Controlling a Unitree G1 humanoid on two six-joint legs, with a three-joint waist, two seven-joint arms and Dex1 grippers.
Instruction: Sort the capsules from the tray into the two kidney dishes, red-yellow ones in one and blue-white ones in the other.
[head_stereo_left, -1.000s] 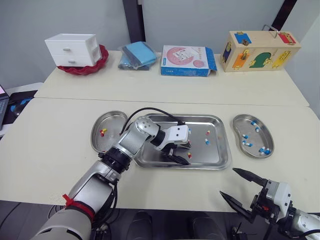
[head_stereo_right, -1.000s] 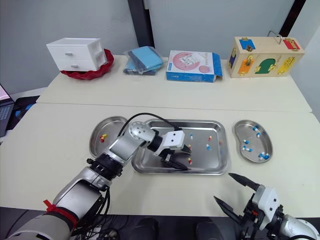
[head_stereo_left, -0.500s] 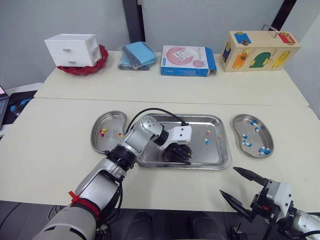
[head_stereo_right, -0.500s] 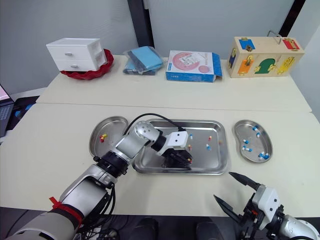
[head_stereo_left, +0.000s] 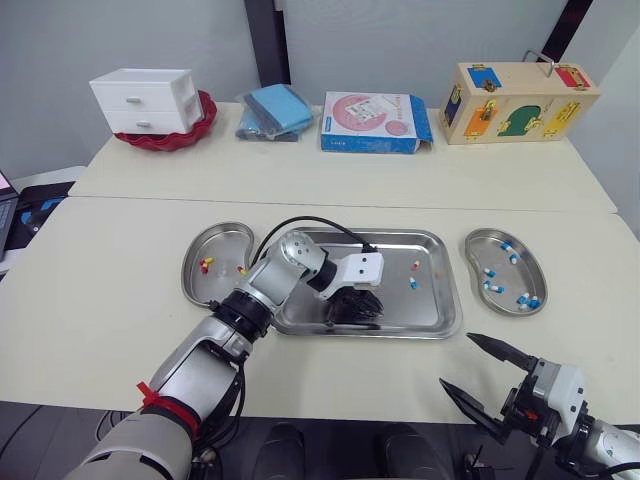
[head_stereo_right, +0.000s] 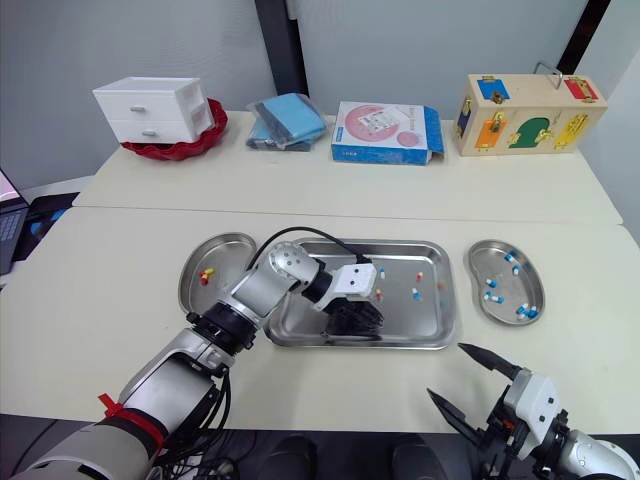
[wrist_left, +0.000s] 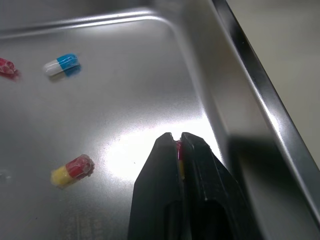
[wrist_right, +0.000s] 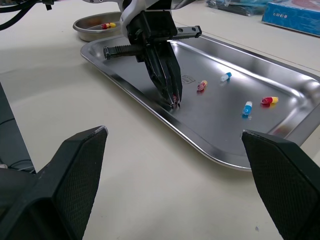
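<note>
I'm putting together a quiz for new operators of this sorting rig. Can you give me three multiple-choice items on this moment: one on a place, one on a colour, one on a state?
1. Where is the left gripper?
A. over a kidney dish
B. down in the tray
C. raised high in the air

2. What colour are the capsules in the right kidney dish?
A. red-yellow
B. green
C. blue-white

3. How do the left gripper's jaws stand?
A. shut on a red-yellow capsule
B. wide open
C. shut on a blue-white capsule

Answers: 1 B, its tips are at the tray floor by the near rim. 2 C, those seen there are blue and white. 3 A, red and yellow show between the closed jaws.
</note>
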